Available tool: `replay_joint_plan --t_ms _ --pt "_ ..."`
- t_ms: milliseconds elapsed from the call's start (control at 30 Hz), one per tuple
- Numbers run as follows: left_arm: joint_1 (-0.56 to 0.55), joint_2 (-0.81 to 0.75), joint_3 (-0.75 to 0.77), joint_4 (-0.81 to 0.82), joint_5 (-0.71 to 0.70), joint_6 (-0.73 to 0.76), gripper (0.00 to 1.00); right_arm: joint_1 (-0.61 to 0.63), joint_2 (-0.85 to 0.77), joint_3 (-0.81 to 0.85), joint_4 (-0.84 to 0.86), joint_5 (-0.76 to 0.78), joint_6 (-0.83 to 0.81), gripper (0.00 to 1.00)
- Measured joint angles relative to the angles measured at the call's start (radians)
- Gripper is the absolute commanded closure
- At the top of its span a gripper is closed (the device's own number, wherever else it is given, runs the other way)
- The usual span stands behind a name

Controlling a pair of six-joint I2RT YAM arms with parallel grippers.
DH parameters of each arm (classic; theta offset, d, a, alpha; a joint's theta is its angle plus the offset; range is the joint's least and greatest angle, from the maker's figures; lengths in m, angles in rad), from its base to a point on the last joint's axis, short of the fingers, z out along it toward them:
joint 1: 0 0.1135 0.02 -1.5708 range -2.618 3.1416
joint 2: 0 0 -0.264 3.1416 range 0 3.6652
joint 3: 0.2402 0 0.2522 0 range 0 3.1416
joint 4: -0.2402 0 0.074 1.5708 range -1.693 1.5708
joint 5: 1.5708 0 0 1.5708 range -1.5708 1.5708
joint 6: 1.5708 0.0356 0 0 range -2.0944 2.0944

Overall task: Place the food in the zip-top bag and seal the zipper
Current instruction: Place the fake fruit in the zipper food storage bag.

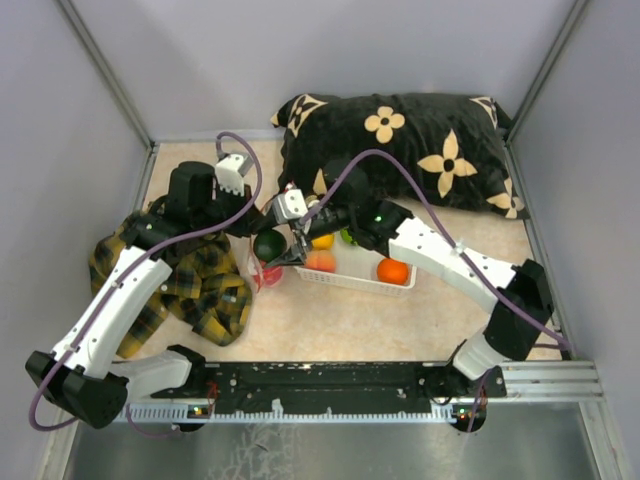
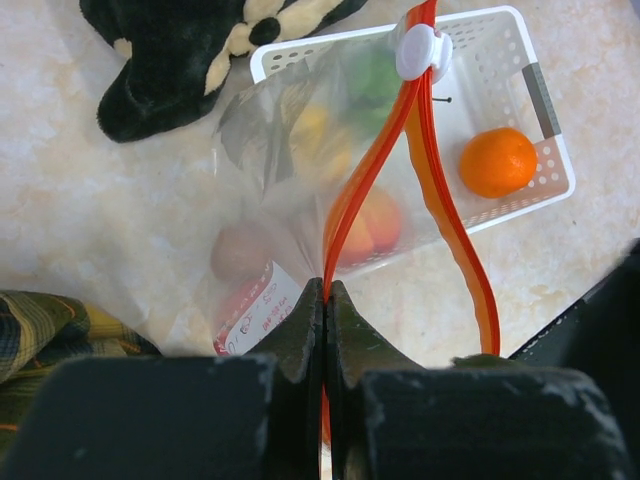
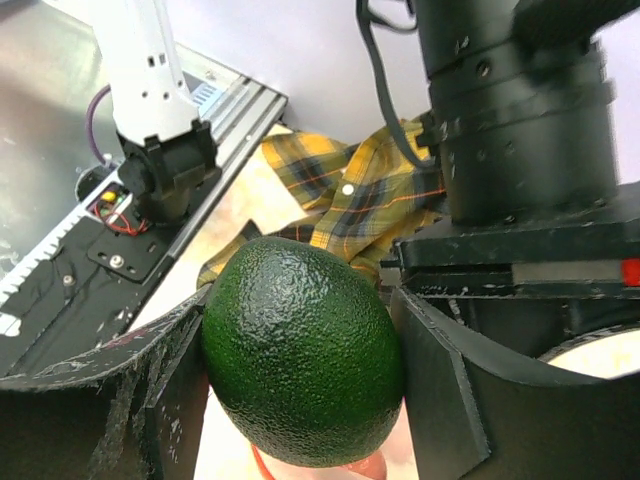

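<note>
**Dark green fruit (image 3: 300, 360) gripped, zipper (image 2: 345, 210) pinched**

Right gripper (image 3: 300, 375) clasps the dark green fruit between both fingers, just left of the basket (image 1: 345, 281). Left gripper (image 2: 325, 300) is clenched on the zipper. The strip runs away from the jaws to the white slider (image 2: 420, 50) at the basket, tracks parted. The left wrist view shows the zip-top bag (image 2: 270, 200) film, with the peach fruit (image 2: 375, 225) behind it.

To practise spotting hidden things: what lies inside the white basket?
An orange fruit lies in plain view. In the left wrist view, a yellow fruit, a green fruit and a peach fruit show only blurred through the zip-top bag, which hides the rest.
</note>
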Motion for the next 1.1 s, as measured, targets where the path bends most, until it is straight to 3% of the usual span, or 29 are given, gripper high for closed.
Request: replay_joint_plan --t_ms 400,567,933,1100 --pt "-0.002 -0.009 0.0 -0.006 0.008 0.004 1.0 -0.022 0.108 -0.009 -0.03 0.022 -0.093 0.68" --pt "-0.002 -0.016 0.0 -0.004 0.013 0.006 1.0 -0.063 0.108 -0.082 0.079 0.032 -0.061 0.51" --pt "-0.003 -0.016 0.0 0.006 0.021 0.007 1.0 -0.076 0.107 -0.166 0.248 0.14 0.027 0.27" --pt "-0.005 -0.016 0.0 0.006 0.022 0.006 1.0 -0.076 0.087 -0.199 0.327 0.21 0.064 0.25"
